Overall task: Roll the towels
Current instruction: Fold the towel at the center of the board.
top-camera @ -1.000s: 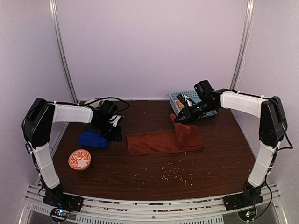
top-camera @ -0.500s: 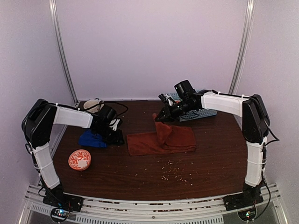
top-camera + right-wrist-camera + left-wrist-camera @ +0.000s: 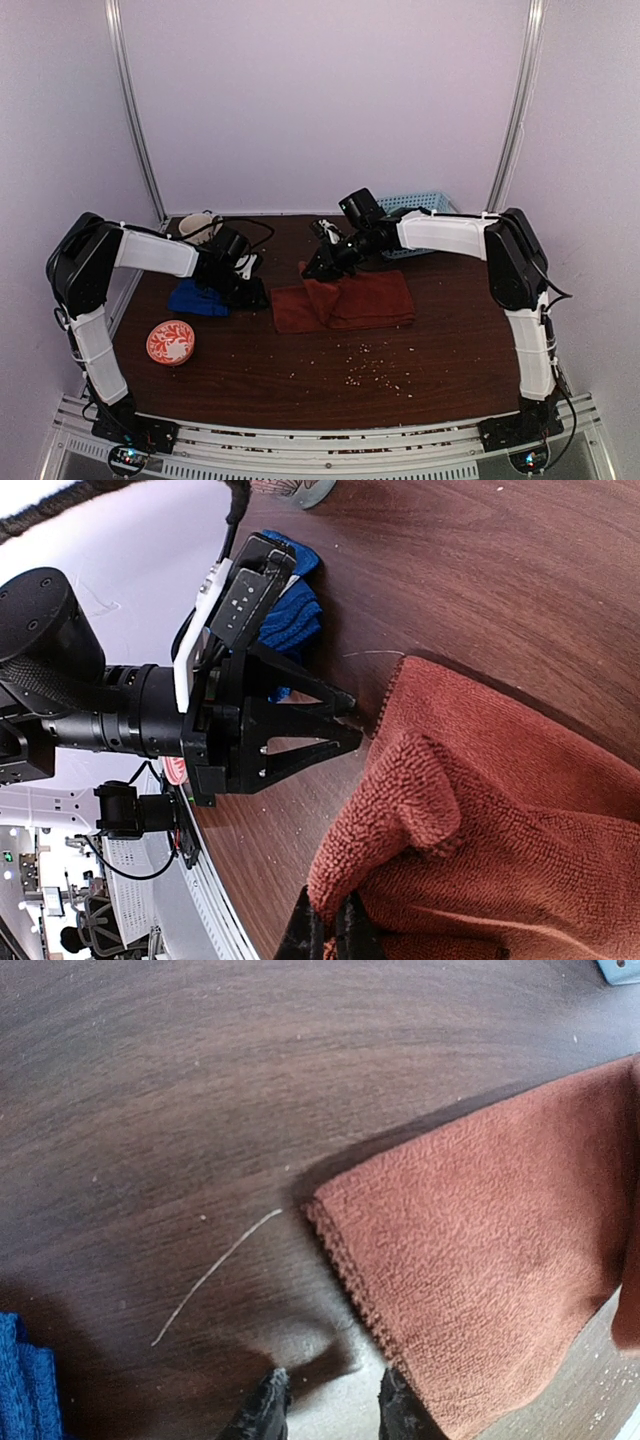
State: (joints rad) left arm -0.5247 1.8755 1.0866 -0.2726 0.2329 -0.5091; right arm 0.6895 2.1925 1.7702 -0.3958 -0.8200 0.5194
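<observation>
**Right gripper clamped on rust-brown towel's raised fold**

The rust-brown towel [image 3: 365, 300] lay mid-table, partly doubled over. The right arm stretched toward 9 o'clock, and the right gripper [image 3: 314, 270] was pinched tight on the lifted fold at the towel's 10 o'clock. The left gripper [image 3: 258, 298] sat low at the towel's 9 o'clock edge, jaws slightly apart and gripping nothing. The royal blue towel [image 3: 198, 298] lay bunched beyond it. Bare table [image 3: 450, 360] opened toward 6 o'clock.

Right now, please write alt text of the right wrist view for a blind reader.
The right gripper, shut, pinches a raised fold of the rust-brown towel on a dark wooden table. Opposite, the left gripper points at the towel's edge, the blue towel behind it.
</observation>
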